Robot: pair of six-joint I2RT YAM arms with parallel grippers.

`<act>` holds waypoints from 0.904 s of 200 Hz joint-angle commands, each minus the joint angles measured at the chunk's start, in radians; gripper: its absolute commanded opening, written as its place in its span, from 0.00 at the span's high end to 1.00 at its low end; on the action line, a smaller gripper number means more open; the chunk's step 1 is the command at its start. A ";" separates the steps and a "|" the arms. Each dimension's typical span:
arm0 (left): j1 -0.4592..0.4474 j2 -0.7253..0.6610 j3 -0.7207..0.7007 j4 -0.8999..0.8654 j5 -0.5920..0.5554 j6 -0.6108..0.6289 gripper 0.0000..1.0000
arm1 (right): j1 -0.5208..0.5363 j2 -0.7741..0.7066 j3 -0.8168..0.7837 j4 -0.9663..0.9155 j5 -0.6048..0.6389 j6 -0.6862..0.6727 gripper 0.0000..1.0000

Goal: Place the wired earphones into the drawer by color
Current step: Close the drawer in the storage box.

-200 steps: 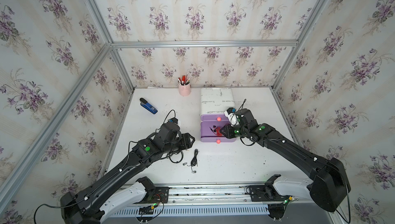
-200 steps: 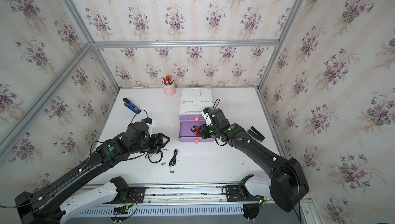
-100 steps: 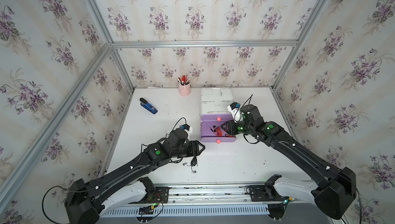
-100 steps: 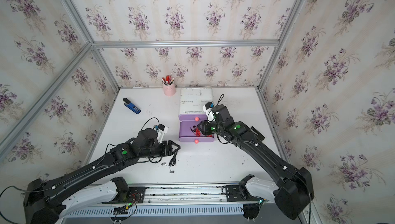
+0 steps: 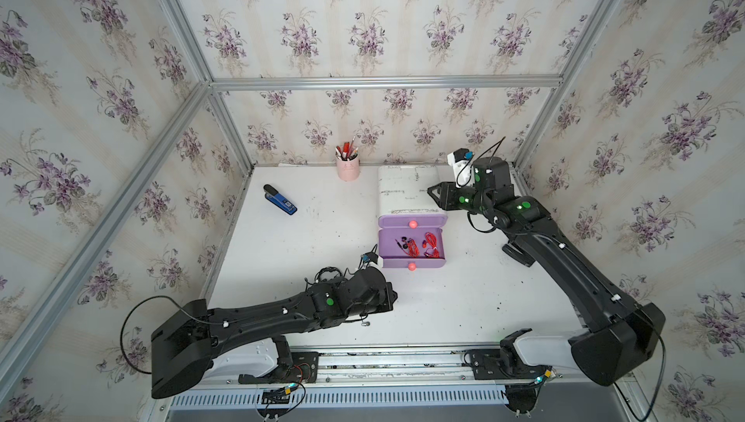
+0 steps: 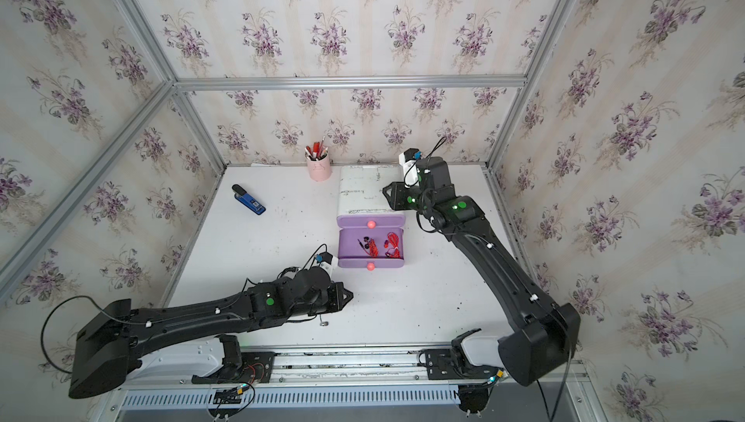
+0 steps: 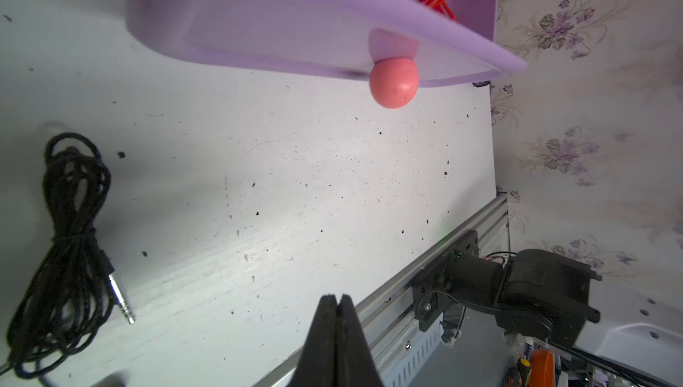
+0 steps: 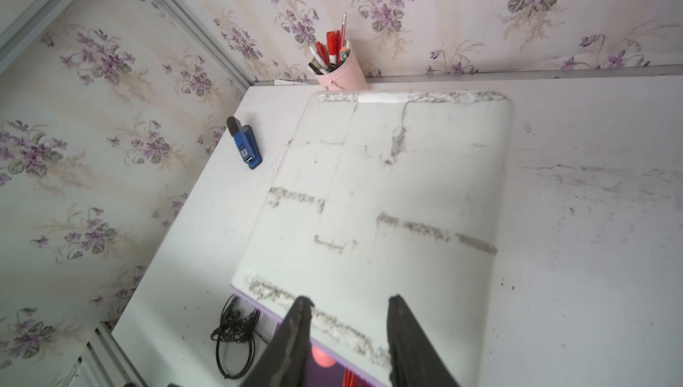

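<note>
Both arms have changed: the left gripper (image 7: 336, 298), spread wide a moment ago, has clenched on nothing. The right gripper (image 8: 347, 298) has left the open purple drawer (image 5: 395, 263) and now hangs over the white top of the drawer unit (image 5: 407, 188), jaws partly spread and empty. Red earphones (image 5: 419, 244) lie inside that drawer. The black earphones (image 7: 70, 226) sit on the table (image 5: 322, 230), not between the left fingertips but off to one side and behind them, mostly hidden under that arm in both top views. Only an earbud peeks out. The bundle's long axis runs from the drawer side toward the front rail, plug end nearest the rail. The left arm is far nearer, and I judge it must back up, reopen and straddle the bundle across its narrow width
</note>
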 commanded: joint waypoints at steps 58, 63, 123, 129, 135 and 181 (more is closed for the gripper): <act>-0.009 0.118 -0.002 0.216 -0.201 -0.125 1.00 | -0.157 0.359 0.357 0.143 -0.123 0.064 0.46; -0.009 0.125 0.005 0.214 -0.205 -0.125 1.00 | -0.163 0.392 0.389 0.129 -0.122 0.060 0.45; -0.008 0.173 0.043 0.203 -0.239 -0.130 1.00 | -0.182 0.703 0.718 -0.014 -0.162 -0.005 0.41; -0.008 0.174 0.043 0.201 -0.246 -0.132 1.00 | -0.181 0.719 0.733 -0.026 -0.161 -0.012 0.41; -0.008 0.175 0.043 0.198 -0.254 -0.135 1.00 | -0.181 0.726 0.737 -0.030 -0.159 -0.016 0.41; -0.005 0.176 0.066 0.197 -0.318 -0.104 1.00 | -0.182 0.759 0.735 -0.066 -0.140 -0.065 0.41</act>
